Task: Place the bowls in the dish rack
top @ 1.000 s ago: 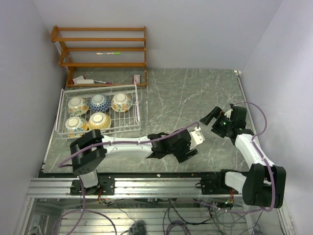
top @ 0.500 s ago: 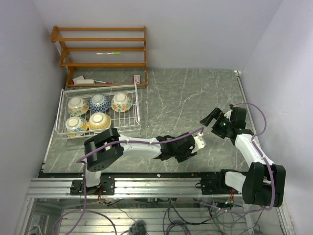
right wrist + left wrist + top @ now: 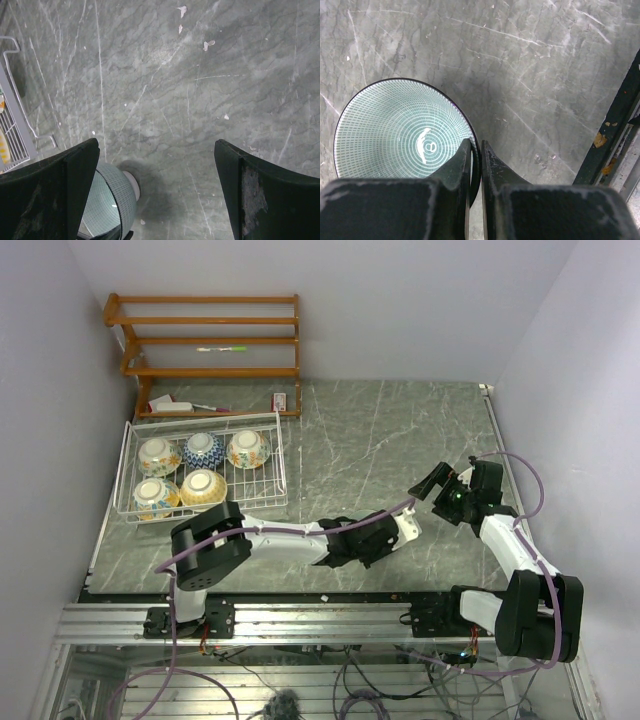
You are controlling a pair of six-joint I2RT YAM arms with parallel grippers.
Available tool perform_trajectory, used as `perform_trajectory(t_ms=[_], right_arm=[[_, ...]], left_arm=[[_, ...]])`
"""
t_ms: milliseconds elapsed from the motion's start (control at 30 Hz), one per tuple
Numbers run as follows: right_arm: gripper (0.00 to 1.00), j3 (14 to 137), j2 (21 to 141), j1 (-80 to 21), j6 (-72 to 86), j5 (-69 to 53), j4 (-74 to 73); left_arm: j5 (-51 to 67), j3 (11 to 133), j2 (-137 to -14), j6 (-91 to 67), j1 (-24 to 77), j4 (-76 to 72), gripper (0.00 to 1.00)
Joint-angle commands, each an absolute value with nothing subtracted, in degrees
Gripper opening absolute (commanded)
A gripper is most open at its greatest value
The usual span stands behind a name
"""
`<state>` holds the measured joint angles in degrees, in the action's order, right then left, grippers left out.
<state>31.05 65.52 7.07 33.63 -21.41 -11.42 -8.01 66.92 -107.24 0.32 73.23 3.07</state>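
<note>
Two left fingers (image 3: 456, 167) clamped on mouth-up teal bowl (image 3: 390, 125); right fingers (image 3: 260, 195) apart.

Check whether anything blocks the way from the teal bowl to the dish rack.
Nothing visible does. The left gripper pinches the rim of the teal bowl, and only bare table lies between it and the dish rack, whose near right corner is free.

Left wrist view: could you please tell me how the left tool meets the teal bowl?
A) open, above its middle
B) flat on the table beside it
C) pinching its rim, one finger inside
C: the left tool grips the rim of the teal bowl, one finger inside and one outside.
</note>
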Motion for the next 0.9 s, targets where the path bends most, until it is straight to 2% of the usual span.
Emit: perform_trajectory(t_ms=[0, 600, 867], right_arm=[[1.00, 30.75, 65.15, 7.56, 33.00, -21.53, -10.55], [0.99, 29.97, 64.60, 7.88, 33.76, -24.70, -9.36], [0.99, 30.10, 63.86, 7.89, 32.88, -24.91, -10.34]], left_arm=[[-9.10, 65.09, -103.87, -3.00, 72.72, -0.76, 0.07], [14.50, 48.62, -66.88, -25.96, 46.98, -20.01, 0.07], [15.86, 41.58, -54.91, -37.26, 34.18, -24.47, 0.07]])
